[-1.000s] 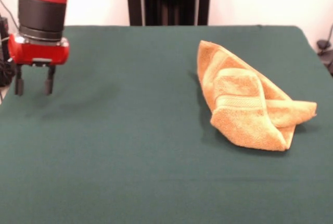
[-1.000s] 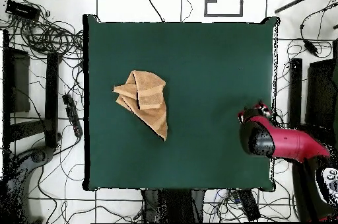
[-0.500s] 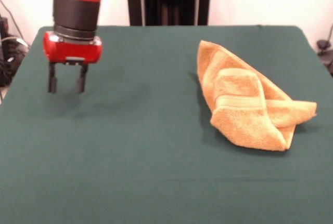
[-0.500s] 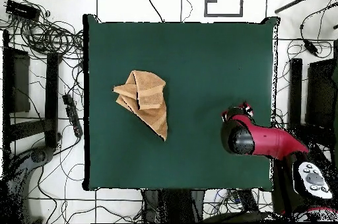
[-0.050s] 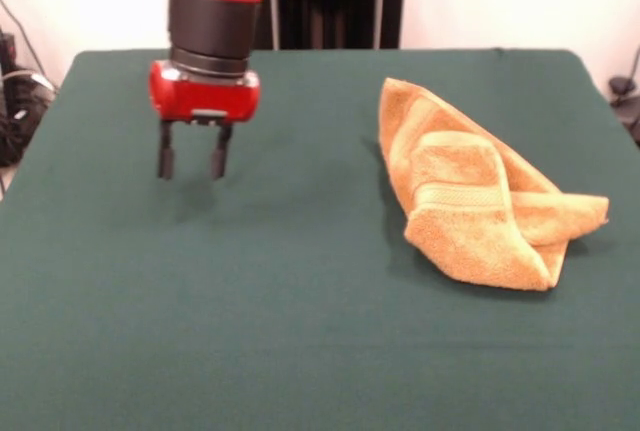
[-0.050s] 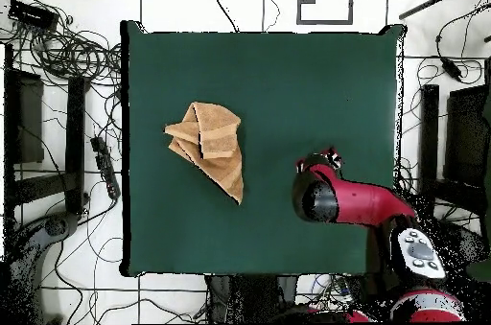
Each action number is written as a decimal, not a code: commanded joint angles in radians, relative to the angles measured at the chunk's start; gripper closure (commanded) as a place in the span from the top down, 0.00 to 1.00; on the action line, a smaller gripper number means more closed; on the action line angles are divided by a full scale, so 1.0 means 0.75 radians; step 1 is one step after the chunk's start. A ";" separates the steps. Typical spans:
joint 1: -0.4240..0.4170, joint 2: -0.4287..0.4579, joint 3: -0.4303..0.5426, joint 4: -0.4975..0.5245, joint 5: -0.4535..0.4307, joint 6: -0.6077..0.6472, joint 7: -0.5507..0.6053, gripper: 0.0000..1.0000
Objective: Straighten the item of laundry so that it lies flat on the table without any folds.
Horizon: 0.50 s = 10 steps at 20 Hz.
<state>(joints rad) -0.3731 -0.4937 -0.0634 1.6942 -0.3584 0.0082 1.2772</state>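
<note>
A dark green counter is filling the scene, ringed on the floor by loose cables and black stands. On it, the towel is lying in a crumpled heap, off to the right side in the front view and left of the middle in the overhead view. One flap is folding over the body of the cloth, a pale woven band is running across that flap, and a narrow corner is poking out toward the counter's right edge. None of it is lying flat yet.

Well apart from the towel, the red and black arm is hanging over bare counter, its pincer pointing straight down with its two dark fingers standing apart and holding nothing. The tips are hovering above the counter surface, a soft shadow sitting beneath them.

The risks are lying in the grab. A pinch taken on the thick overlapped middle is likely catching several layers at once, so a pull would be dragging the whole heap across the counter instead of opening it. A descent pressed too deep could be snagging the green covering along with the towel. A tug toward the nearby edge could be sending the corner over the side.
</note>
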 commanded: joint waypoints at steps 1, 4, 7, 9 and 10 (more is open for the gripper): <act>0.176 0.032 -0.029 0.172 0.186 -0.025 0.470 1.00; 0.240 0.006 -0.061 0.187 0.238 0.000 0.481 1.00; 0.278 -0.034 -0.065 0.210 0.272 0.039 0.477 1.00; 0.278 -0.076 -0.046 0.238 0.288 0.065 0.470 1.00; 0.279 -0.099 -0.036 0.251 0.300 0.083 0.465 1.00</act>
<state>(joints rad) -0.2138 -0.5241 -0.1159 1.7582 -0.2292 0.0073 1.3219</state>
